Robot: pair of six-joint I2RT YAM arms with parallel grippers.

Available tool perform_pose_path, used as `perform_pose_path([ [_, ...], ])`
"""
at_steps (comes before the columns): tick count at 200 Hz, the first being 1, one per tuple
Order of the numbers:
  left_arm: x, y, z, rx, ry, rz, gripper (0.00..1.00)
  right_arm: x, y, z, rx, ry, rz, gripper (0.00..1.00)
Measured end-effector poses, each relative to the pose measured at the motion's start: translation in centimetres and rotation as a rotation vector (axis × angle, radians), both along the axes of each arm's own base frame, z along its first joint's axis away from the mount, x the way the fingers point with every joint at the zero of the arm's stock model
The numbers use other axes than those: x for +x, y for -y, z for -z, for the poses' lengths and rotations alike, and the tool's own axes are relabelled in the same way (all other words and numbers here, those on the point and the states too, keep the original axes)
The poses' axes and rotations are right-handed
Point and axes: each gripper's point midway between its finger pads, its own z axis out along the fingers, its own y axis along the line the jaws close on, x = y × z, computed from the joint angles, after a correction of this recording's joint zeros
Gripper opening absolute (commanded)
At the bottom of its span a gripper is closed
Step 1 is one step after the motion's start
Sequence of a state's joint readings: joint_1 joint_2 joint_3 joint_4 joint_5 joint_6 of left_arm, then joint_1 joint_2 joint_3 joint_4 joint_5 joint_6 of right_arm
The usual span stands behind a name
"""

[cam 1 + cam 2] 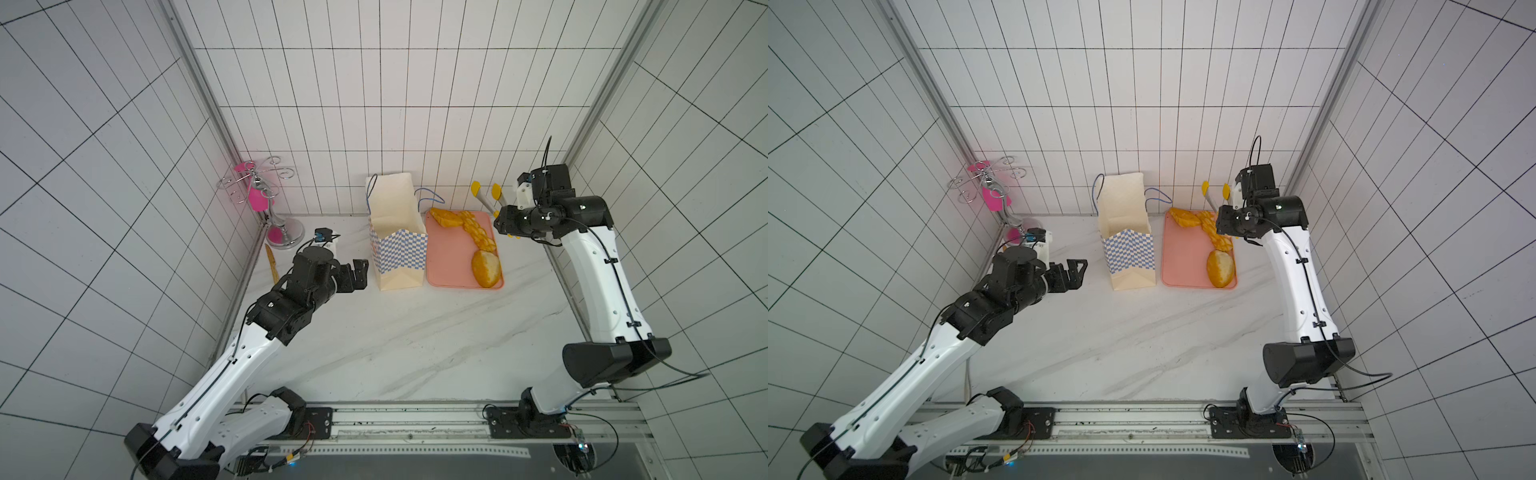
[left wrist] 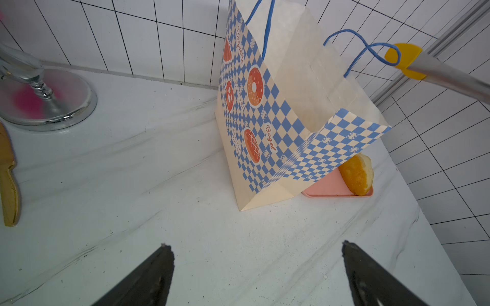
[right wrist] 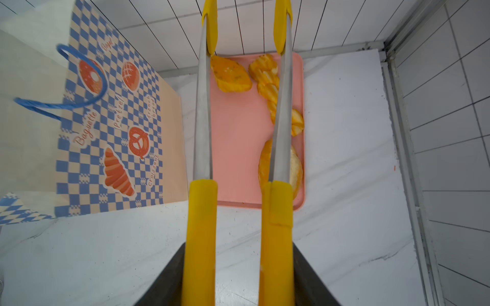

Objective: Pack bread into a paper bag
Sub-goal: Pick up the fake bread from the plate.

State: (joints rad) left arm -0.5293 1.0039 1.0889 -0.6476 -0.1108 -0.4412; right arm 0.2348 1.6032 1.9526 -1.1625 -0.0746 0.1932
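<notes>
The paper bag point(image 1: 397, 232) point(image 1: 1127, 245) point(image 2: 291, 106) point(image 3: 106, 132) stands upright with its mouth open, left of the pink tray point(image 1: 449, 262) point(image 3: 238, 132). Bread lies on the tray: a round bun point(image 1: 486, 268) point(image 1: 1221, 269) point(image 2: 356, 174) point(image 3: 297, 167) in front, a braided loaf point(image 1: 478, 230) point(image 3: 267, 79) and an oval roll point(image 1: 446, 218) point(image 1: 1185, 218) point(image 3: 230, 75) behind. My right gripper point(image 1: 503, 222) point(image 3: 238, 249) is shut on the yellow tongs point(image 1: 484, 197) point(image 1: 1212, 195) point(image 3: 201, 212), whose empty tips hang apart above the tray's back. My left gripper point(image 1: 359, 274) point(image 1: 1077, 272) point(image 2: 256, 246) stands open and empty, left of the bag.
A chrome stand point(image 1: 284, 232) point(image 2: 53, 106) with a pink piece on it occupies the back left corner. A gold knife point(image 1: 272, 264) point(image 2: 9, 180) lies along the left wall. Tiled walls close in on the left, back and right, near the tray.
</notes>
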Motion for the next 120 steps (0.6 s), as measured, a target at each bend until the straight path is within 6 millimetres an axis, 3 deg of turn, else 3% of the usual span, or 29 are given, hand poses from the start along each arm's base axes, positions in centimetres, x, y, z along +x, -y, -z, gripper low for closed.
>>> perform_pose_path([
  [37, -0.3, 0.1, 0.9, -0.01, -0.022, 0.005, 0.99, -3.0, 0.9, 4.9, -0.017, -0.11, 0.031, 0.53],
  [81, -0.5, 0.4, 1.4, -0.026, -0.038, 0.016, 0.99, -7.2, 2.2, 6.4, -0.014, -0.134, 0.072, 0.55],
  [120, -0.4, 0.7, 1.2, -0.047, -0.027, 0.021, 0.99, -9.3, 3.0, 8.3, -0.028, -0.175, 0.097, 0.56],
])
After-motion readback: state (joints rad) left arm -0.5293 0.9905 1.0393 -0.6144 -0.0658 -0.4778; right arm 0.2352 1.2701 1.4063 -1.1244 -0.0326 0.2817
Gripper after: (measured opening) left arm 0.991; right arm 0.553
